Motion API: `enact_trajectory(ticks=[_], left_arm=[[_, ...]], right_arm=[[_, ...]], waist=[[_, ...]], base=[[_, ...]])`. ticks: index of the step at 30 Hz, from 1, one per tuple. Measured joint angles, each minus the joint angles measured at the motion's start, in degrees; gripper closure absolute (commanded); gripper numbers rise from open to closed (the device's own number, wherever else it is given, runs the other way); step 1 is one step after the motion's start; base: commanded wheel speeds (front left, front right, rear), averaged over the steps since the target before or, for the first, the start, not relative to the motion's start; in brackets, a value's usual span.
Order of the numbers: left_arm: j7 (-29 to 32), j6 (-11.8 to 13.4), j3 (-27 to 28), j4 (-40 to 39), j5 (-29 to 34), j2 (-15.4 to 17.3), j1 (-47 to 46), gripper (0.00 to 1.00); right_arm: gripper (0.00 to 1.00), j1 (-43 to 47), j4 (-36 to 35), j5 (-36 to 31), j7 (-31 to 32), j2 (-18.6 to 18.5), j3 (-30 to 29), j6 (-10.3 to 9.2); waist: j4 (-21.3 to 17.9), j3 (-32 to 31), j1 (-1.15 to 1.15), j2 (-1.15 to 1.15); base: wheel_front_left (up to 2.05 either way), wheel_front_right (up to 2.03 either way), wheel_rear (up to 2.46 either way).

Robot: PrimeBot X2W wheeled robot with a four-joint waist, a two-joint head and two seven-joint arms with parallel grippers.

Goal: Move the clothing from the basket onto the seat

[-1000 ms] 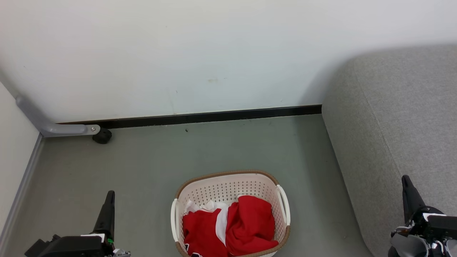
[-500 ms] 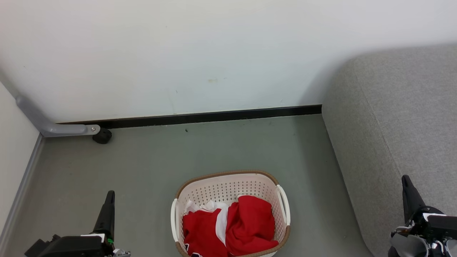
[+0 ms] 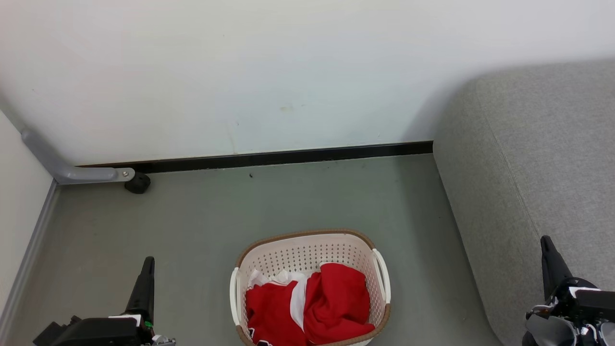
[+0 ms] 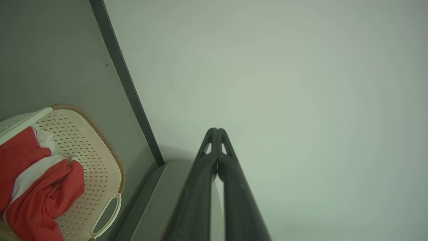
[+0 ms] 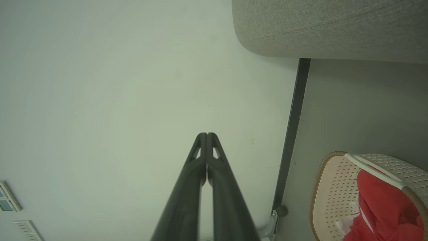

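The red clothing point(image 3: 312, 302) with white panels lies bunched inside the cream perforated basket point(image 3: 307, 240), which stands on the grey floor at the bottom middle of the head view. The light-grey seat point(image 3: 543, 158) fills the right side, its rounded edge just right of the basket. My left gripper point(image 3: 146, 263) is shut and empty at the lower left, well left of the basket. Over the seat at the lower right, my right gripper point(image 3: 545, 241) is shut on nothing. The left wrist view shows the basket point(image 4: 100, 140) and clothing point(image 4: 36, 187); the right wrist view shows the basket point(image 5: 321, 187), clothing point(image 5: 381, 204) and seat point(image 5: 334, 26).
A white wall point(image 3: 240, 72) with a black skirting strip point(image 3: 278, 157) runs behind the floor. A grey bracket with a black foot point(image 3: 137, 182) sits in the left corner. Open floor lies between the basket and the wall.
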Motion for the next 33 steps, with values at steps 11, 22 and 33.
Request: enact_trajectory(ticks=[11, 22, 33], left_arm=[[0.0, 0.0, 0.0, 0.0, 0.0, 0.0, 0.0, 1.0], [0.0, 0.0, 0.0, 0.0, 0.0, 0.0, 0.0, 1.0], [0.0, 0.0, 0.0, 0.0, 0.0, 0.0, 0.0, 1.0]], right_arm=[[1.0, 0.0, 0.0, 0.0, 0.0, 0.0, 0.0, 0.0], [1.0, 0.0, 0.0, 0.0, 0.0, 0.0, 0.0, 0.0], [1.0, 0.0, 0.0, 0.0, 0.0, 0.0, 0.0, 0.0]], waist=[[0.0, 0.0, 0.0, 0.0], [0.0, 0.0, 0.0, 0.0], [0.0, 0.0, 0.0, 0.0]], base=[[0.0, 0.0, 0.0], [0.0, 0.0, 0.0], [0.0, 0.0, 0.0]])
